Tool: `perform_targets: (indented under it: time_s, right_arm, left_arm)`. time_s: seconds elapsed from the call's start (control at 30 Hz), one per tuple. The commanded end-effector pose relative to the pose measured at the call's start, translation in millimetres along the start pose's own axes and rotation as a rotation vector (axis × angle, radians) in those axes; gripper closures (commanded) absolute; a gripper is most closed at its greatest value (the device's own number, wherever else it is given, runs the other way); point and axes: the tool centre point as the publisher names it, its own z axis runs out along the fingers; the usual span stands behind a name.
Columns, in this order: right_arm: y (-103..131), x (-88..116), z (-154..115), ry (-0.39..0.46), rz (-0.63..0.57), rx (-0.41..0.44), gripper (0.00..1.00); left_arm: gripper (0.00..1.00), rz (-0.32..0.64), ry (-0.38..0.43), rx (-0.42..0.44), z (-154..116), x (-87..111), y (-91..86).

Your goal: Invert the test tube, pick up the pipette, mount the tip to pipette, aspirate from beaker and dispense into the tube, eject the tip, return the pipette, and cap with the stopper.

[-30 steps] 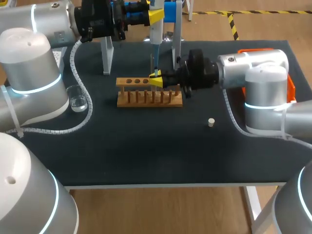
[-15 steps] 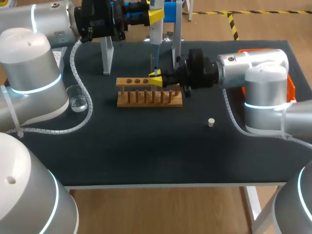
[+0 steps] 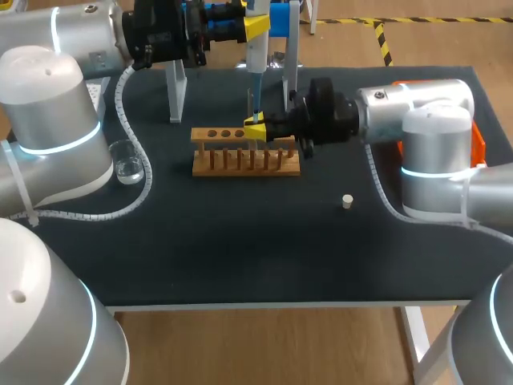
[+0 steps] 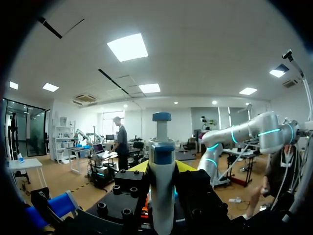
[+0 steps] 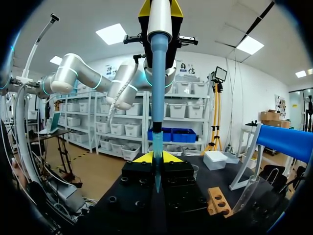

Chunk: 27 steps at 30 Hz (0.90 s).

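Note:
My left gripper holds the white pipette upright above the wooden rack; in the left wrist view its blue-topped plunger rises between the fingers. A blue tip hangs from the pipette. My right gripper is shut on that tip just above the rack, and the point sticks out below its yellow fingertips. A clear test tube stands in the rack. The beaker with water stands at the left, and the white stopper lies at the right.
The white legs of the pipette stand rise behind the rack, with a blue bar across the top. An orange tray sits behind my right arm. A cable loops over the table near the beaker.
My right gripper has kept still with the tip between its fingers. The left arm and the pipette have kept still.

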Motion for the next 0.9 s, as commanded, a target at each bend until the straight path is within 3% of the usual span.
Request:
perform_targets:
  time_s: [0.03,0.9]
  right_arm:
    - [1.0,-0.6,0.4,-0.004,-0.001,0.002,1.0]
    - [6.5,1.2,1.5,-0.004,-0.019,-0.019,1.0]
  left_arm:
    - [1.0,0.0,0.001,0.001,-0.5,-0.1,-0.1]
    - [1.0,0.0,0.001,0.001,-0.5,-0.1,-0.1]
